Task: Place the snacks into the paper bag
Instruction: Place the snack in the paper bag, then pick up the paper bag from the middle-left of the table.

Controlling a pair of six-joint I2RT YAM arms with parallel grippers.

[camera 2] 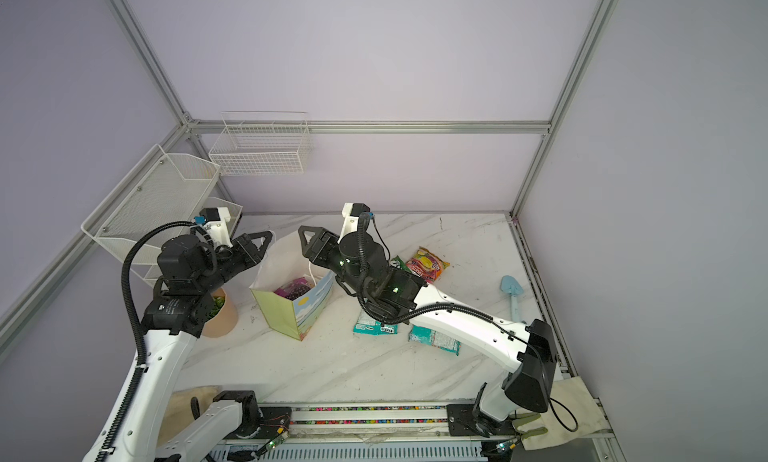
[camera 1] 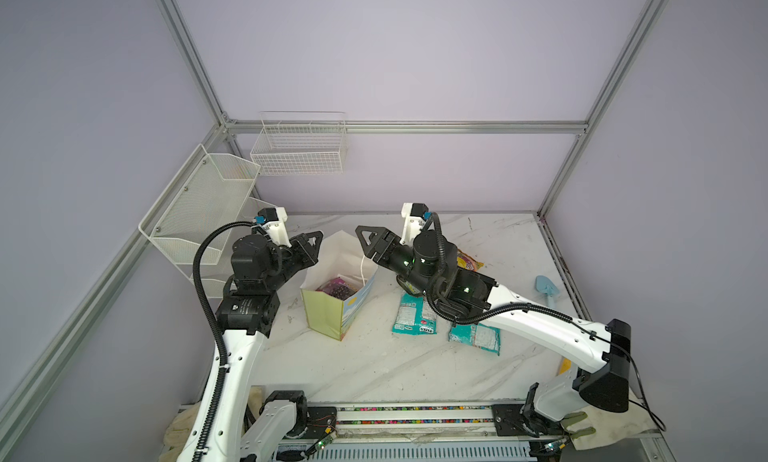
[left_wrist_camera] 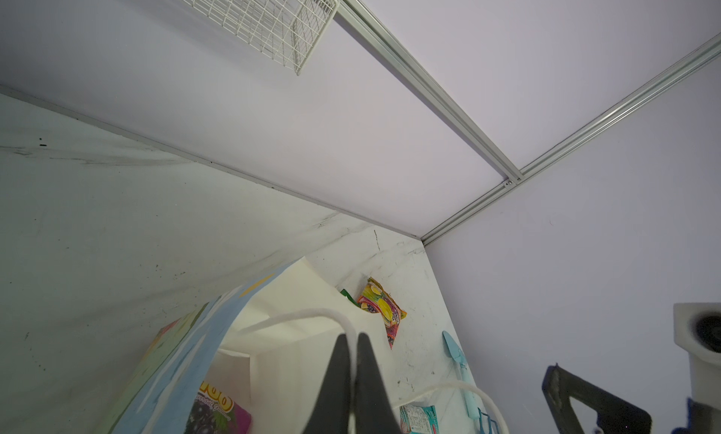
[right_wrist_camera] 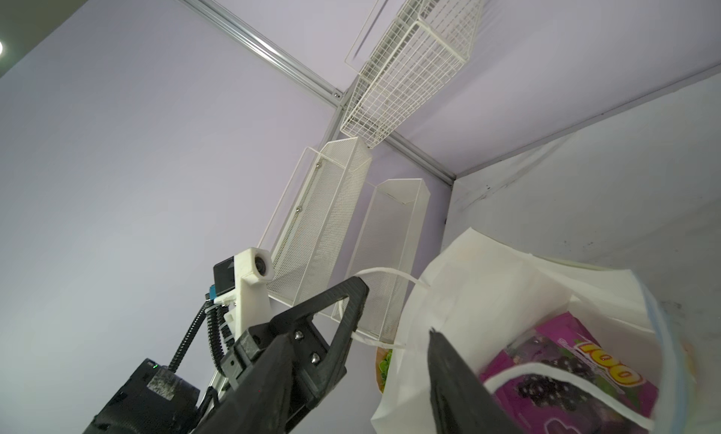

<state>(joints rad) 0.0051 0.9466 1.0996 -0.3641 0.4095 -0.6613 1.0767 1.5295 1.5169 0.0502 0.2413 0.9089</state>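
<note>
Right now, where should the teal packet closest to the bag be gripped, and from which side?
Probably pinch the teal packet by its near short edge, coming straight down: it lies flat on the table, that edge is free, and the right arm hides its far end.

Tall paper gift bag: matt paper, plain white inside, soft white cord handles. Magenta berry packet and two teal-white packets: glossy crinkled film. White marble-look desk: smooth, scuffed. White wire basket: coated metal. Grey frame rail: satin aluminium.
</note>
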